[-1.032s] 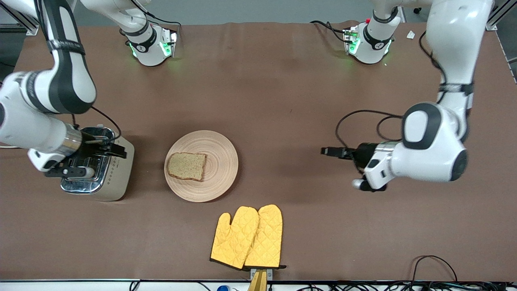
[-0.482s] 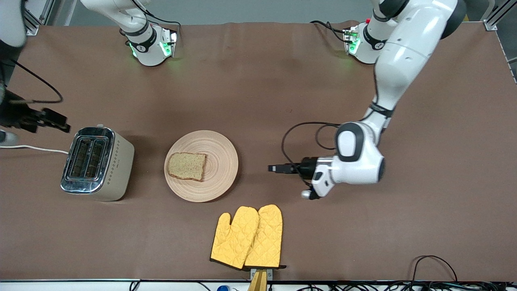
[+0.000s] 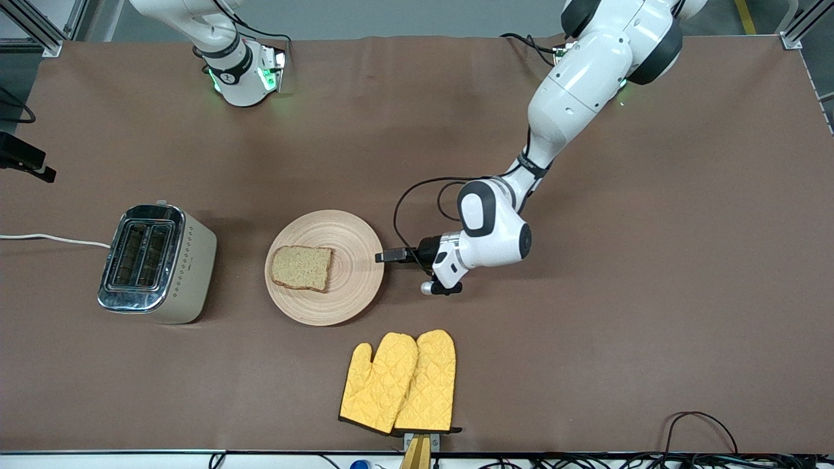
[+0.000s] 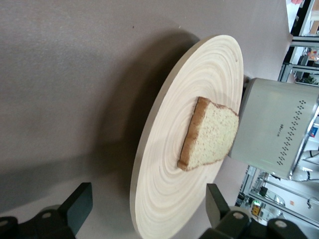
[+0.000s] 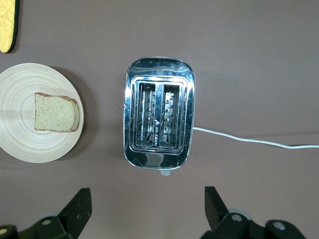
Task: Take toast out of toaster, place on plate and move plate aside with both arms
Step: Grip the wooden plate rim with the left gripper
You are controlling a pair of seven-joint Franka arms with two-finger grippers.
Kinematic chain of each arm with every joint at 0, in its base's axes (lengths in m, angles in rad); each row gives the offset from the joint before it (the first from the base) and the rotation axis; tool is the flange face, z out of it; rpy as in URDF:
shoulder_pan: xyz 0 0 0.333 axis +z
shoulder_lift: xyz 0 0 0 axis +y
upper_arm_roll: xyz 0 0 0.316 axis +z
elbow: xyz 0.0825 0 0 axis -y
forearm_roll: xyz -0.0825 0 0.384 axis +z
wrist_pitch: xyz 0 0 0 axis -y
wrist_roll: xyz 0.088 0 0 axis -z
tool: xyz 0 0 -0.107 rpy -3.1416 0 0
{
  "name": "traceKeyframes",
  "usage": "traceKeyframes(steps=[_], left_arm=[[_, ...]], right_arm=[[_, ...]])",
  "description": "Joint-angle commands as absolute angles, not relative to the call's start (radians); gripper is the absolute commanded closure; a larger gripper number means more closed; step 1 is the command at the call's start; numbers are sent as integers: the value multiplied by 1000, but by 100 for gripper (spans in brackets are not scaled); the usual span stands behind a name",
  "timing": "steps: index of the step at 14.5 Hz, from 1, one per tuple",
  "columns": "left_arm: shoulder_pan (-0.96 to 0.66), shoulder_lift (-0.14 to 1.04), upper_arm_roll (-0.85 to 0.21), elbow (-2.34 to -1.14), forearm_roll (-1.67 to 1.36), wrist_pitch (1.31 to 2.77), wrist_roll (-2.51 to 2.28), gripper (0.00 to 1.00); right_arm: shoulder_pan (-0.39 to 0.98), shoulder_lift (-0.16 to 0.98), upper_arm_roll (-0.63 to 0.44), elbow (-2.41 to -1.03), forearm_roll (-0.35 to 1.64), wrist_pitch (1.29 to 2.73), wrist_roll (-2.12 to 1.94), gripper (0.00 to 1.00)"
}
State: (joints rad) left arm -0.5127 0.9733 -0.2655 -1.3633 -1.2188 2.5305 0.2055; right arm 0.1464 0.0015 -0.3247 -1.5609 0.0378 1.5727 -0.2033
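Observation:
The toast (image 3: 301,268) lies flat on the round beige plate (image 3: 355,260) in the middle of the table. My left gripper (image 3: 386,256) is low at the plate's rim on the side toward the left arm's end. In the left wrist view it (image 4: 148,208) is open, with its fingers (image 4: 79,206) on either side of the plate's rim (image 4: 144,164) and the toast (image 4: 209,134) farther in. My right gripper (image 3: 29,159) is at the view's edge, up above the table. It (image 5: 147,204) is open and empty, looking down on the toaster (image 5: 159,117), the plate (image 5: 20,142) and the toast (image 5: 56,112).
A chrome toaster (image 3: 156,262) with two empty slots stands beside the plate toward the right arm's end, its white cable (image 3: 45,238) trailing off the table. Two yellow oven mitts (image 3: 399,382) lie nearer to the front camera than the plate.
My left arm has swung in from the left arm's end of the table until its gripper reached the plate's rim. My right gripper has left the toaster and moved up toward the view's edge.

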Motion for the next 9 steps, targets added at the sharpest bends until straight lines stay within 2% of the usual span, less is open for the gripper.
traceKeyframes(steps=[1, 4, 5, 6, 8, 9], left_arm=[[-557, 1041, -265, -1263, -1238, 2591, 213, 0], [-586, 1072, -265, -1221, -1238, 2638, 212, 1], [-586, 1072, -265, -1223, -1238, 2640, 212, 3], [-587, 1072, -265, -1223, -1238, 2640, 218, 13], [-598, 1072, -264, -1223, -1236, 2643, 260, 49], [-597, 1072, -264, -1224, -1236, 2643, 287, 63]], right_arm=[[158, -5, -313, -1554, 29, 1557, -158, 0], [182, -5, -310, -1549, 34, 1543, -101, 0], [192, -5, -311, -1549, 32, 1542, -101, 0], [193, -5, -311, -1549, 32, 1540, -100, 0], [207, -5, -310, -1549, 32, 1539, -59, 0], [209, -5, -310, -1549, 31, 1539, -55, 0]])
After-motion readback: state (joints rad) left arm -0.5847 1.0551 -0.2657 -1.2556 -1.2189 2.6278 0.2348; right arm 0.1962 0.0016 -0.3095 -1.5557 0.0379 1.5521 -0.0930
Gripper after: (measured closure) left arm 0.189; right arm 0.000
